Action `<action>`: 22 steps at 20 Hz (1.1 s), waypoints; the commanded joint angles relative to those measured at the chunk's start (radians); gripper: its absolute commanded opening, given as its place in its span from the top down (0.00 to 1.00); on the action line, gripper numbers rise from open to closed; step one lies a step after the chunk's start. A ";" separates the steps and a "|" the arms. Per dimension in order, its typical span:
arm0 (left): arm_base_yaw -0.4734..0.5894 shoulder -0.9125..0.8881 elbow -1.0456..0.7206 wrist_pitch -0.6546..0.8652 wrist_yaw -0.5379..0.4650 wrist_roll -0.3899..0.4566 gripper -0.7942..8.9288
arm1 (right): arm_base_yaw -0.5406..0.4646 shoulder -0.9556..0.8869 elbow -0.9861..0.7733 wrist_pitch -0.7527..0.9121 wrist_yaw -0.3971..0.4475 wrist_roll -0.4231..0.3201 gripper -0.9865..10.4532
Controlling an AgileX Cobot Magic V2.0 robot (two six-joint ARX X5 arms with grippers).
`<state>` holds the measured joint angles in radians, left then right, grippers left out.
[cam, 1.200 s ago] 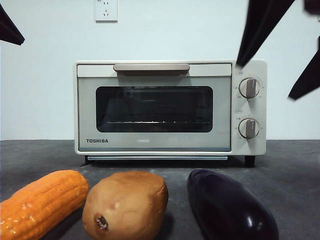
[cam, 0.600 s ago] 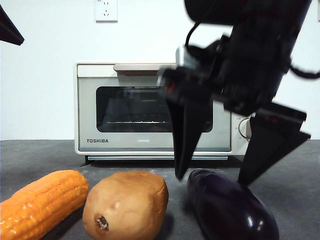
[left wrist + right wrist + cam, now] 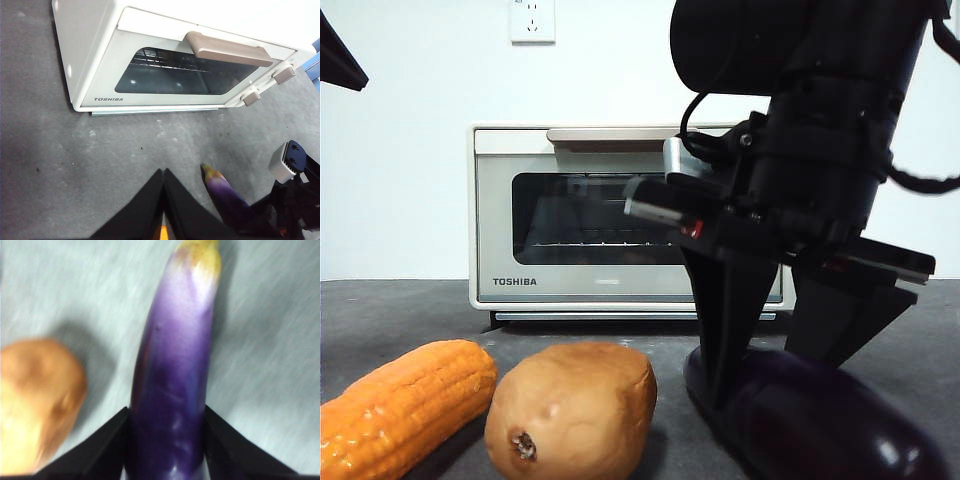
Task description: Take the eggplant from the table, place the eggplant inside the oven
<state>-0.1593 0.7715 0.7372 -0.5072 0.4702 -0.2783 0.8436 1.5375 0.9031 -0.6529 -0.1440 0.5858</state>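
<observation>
On the table [image 3: 410,310], just in front of the oven [image 3: 630,215], my right gripper [image 3: 785,350] stands over the eggplant [image 3: 820,420] with one black jaw down each long side of it. The right wrist view confirms the placement: the jaws flank the purple body at its thicker part, hard against the skin or very nearly so, and the pale stem tip points away from me toward the oven. I judge this a straddling grasp across the narrow width, chosen because the vegetable is long and glossy and would slip from an end-on hold. Whether the jaws bear firmly yet I cannot confirm; the eggplant lies on the table, not lifted. Just beside it sits the potato [image 3: 572,410], close to my near jaw, which explains the tight approach line between the two. Further along lies the corn cob [image 3: 400,405], well clear. My left gripper [image 3: 164,210] waits apart, jaws pressed together and holding nothing, looking down on the oven front. One finding for the next step: the oven door is closed, its handle [image 3: 623,135] untouched, so it must be opened before the eggplant can go in.
</observation>
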 commanded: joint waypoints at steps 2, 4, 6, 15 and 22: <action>-0.032 0.015 0.029 0.006 -0.002 0.013 0.91 | 0.009 -0.038 0.095 -0.226 -0.010 -0.172 0.81; -0.064 0.053 0.062 0.007 -0.002 0.013 0.91 | 0.010 -0.087 0.155 -0.376 0.024 -0.272 0.81; -0.106 0.119 0.117 0.005 -0.002 0.023 0.91 | 0.010 -0.155 0.192 -0.488 0.129 -0.317 0.81; -0.293 0.554 0.520 0.003 -0.124 0.134 0.91 | 0.010 -0.509 0.198 -0.491 0.680 -0.306 0.81; -0.382 0.827 0.767 -0.055 -0.234 0.230 0.91 | 0.010 -0.674 0.198 -0.444 0.739 -0.298 0.81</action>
<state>-0.5331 1.5826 1.4773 -0.5629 0.2398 -0.0826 0.8436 0.8574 1.0840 -1.1065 0.5854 0.2844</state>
